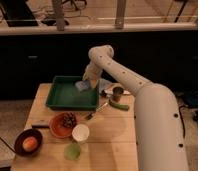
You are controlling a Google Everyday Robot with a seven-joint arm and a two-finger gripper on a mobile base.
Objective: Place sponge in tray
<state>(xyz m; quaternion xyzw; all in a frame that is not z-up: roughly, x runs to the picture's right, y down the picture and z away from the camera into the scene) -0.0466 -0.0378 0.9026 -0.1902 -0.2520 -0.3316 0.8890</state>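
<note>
Sponge (81,85), flat blue-grey block, sits gripped in my claw (87,82) over the dark green plastic tray (66,96), mid-frame; I should lower inward, then release.

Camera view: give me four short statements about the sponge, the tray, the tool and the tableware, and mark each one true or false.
1. The tool is shut on the sponge. True.
2. The sponge lies on the floor. False: the tool holds it at the far right corner of the tray.
3. The white cup stands inside the tray. False: it stands on the table, beside the orange plate.
4. The dark bowl holds an orange thing. True.
</note>
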